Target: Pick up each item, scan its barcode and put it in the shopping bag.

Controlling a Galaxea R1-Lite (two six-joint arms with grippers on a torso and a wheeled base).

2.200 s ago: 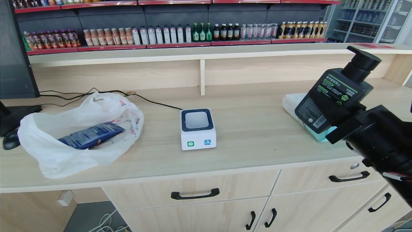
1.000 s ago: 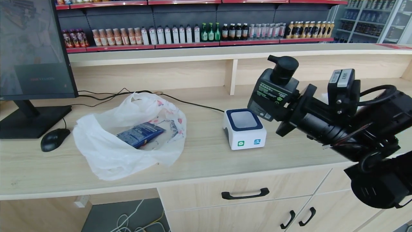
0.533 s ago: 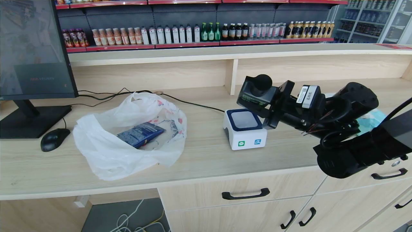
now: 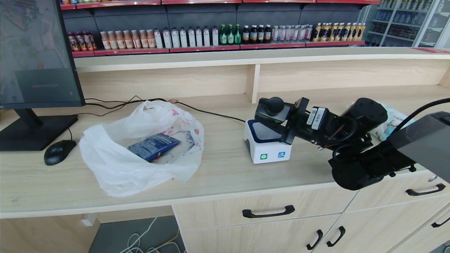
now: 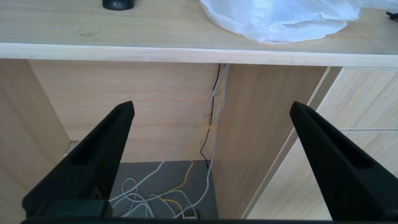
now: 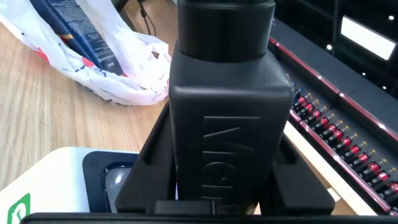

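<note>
Over the white cube scanner (image 4: 268, 151), the right gripper (image 4: 289, 121) clamps the black pump bottle (image 4: 268, 113); a barcode facing away could miss the reader.

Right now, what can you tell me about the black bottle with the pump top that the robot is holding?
The black, square-sided plastic bottle has a round black pump top and raised lettering on one face. It lies tipped on its side, top pointing toward the head camera. The right gripper clamps its body from both sides, holding it just over the window of the white, blue-rimmed scanner box. Whether it touches the scanner is unclear.
</note>
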